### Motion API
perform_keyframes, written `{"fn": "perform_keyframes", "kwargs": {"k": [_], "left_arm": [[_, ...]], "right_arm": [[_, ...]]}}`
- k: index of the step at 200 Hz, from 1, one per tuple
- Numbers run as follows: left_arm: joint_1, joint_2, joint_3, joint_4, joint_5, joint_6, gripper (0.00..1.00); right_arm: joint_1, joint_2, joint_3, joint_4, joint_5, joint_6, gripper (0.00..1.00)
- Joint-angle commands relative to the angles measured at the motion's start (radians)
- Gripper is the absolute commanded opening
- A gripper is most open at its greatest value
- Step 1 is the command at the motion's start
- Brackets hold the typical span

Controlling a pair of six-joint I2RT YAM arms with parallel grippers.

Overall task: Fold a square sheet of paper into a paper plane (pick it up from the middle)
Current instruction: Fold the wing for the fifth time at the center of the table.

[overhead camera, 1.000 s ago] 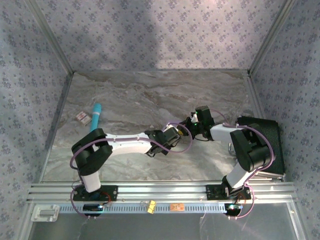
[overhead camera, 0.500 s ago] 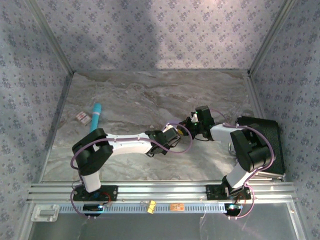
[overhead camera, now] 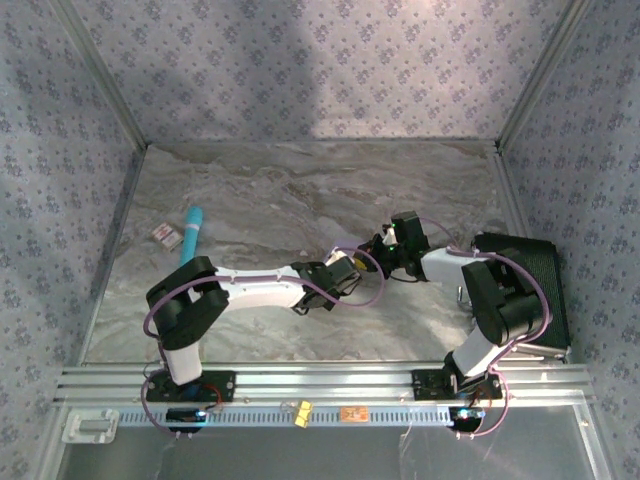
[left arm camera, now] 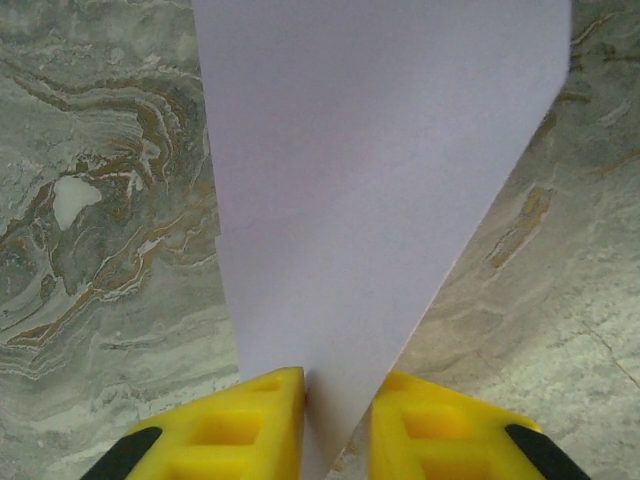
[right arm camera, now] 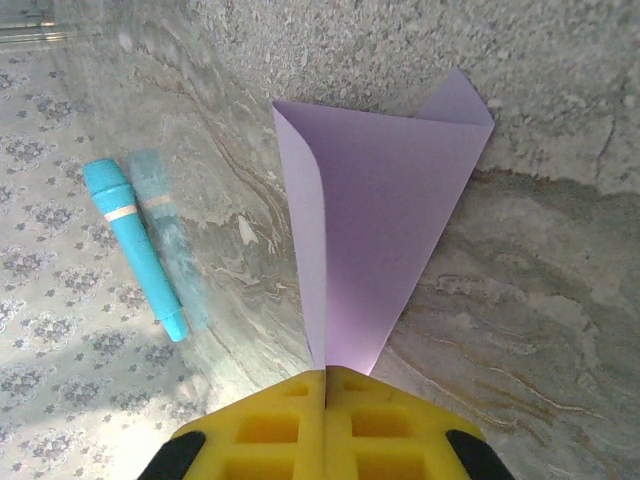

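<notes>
Right wrist view: the right pincer [right arm camera: 325, 388] is pressed together on the bottom corner of the paper sheet [right arm camera: 375, 220], which spreads away from it as a folded lavender wedge with the marbled bench [right arm camera: 540, 280] behind it. The left pincer [left arm camera: 337, 420] has its jaws slightly apart, the sheet's narrow end standing between them against one finger. A teal marker [right arm camera: 135, 245] lies on the bench, well apart from the sheet.

The paper [right arm camera: 380, 220] is thin, matt lavender, smooth, with one soft curl. Under the paper, the table [right arm camera: 520, 300] looks like smooth, faintly shiny marble-patterned stone, possibly laminate. Beside the paper, the pen [right arm camera: 135, 250] is glossy turquoise plastic.
</notes>
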Motion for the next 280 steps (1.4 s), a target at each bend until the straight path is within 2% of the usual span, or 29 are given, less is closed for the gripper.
{"fn": "perform_keyframes", "kwargs": {"k": [1, 72, 89, 117, 127, 147, 182, 248, 280], "left_arm": [[-0.009, 0.011, -0.008, -0.016, -0.02, -0.007, 0.18], [-0.009, 0.006, -0.016, -0.005, -0.001, 0.001, 0.06], [-0.005, 0.001, -0.018, 0.003, 0.019, -0.002, 0.0], [0.007, -0.014, -0.021, 0.01, 0.032, -0.015, 0.0], [0.009, -0.019, -0.022, 0.009, 0.027, -0.016, 0.07], [0.011, -0.013, -0.019, 0.001, 0.022, -0.01, 0.13], [0.011, -0.001, -0.008, -0.016, 0.014, -0.014, 0.14], [0.014, -0.003, -0.004, -0.008, 0.026, -0.016, 0.02], [0.038, -0.017, -0.013, 0.019, 0.109, -0.026, 0.0]], "right_arm": [[0.005, -0.022, 0.017, -0.031, 0.012, -0.003, 0.0], [0.005, -0.028, 0.015, -0.037, 0.017, -0.013, 0.01], [0.005, -0.034, 0.016, -0.048, 0.022, -0.023, 0.02], [0.004, -0.046, 0.016, -0.054, 0.026, -0.045, 0.02], [0.006, -0.049, 0.019, -0.057, 0.023, -0.049, 0.02], [0.006, -0.048, 0.031, -0.081, 0.022, -0.056, 0.02], [0.006, -0.047, 0.034, -0.08, 0.019, -0.055, 0.02], [0.007, -0.046, 0.023, -0.08, 0.02, -0.058, 0.02], [0.0, -0.066, 0.021, -0.121, 0.044, -0.091, 0.1]]}}
